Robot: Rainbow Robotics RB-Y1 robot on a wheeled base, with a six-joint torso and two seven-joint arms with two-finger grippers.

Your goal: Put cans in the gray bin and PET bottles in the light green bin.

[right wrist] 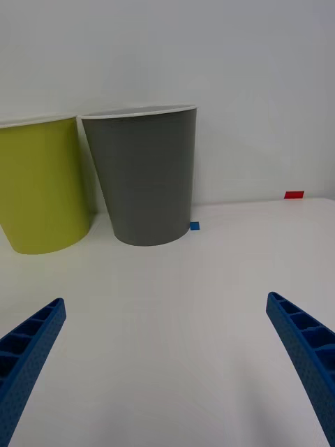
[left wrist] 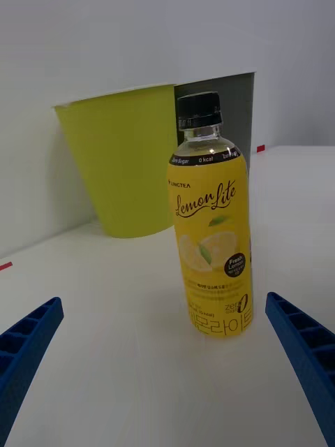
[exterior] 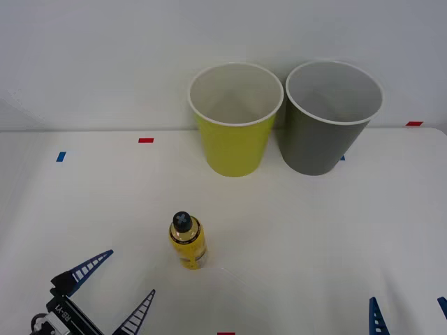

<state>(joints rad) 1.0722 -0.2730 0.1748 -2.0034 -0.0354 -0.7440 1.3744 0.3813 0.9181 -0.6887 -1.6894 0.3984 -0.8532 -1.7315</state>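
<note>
A small PET bottle [exterior: 187, 241] [left wrist: 211, 234] with a yellow label and black cap stands upright on the white table, front of centre. My left gripper [exterior: 122, 286] [left wrist: 164, 370] is open at the front left, pointed at the bottle, a short way from it. At the back stand the light green bin [exterior: 235, 118] [left wrist: 122, 157] [right wrist: 40, 185] and, to its right, the gray bin [exterior: 328, 115] [right wrist: 146, 174] [left wrist: 234, 105]. My right gripper [exterior: 408, 314] [right wrist: 164, 363] is open at the front right edge, holding nothing, facing the gray bin.
Small red tape marks [exterior: 145, 140] and blue tape marks [exterior: 61, 156] lie on the table [exterior: 314, 230]. A white wall rises just behind the bins.
</note>
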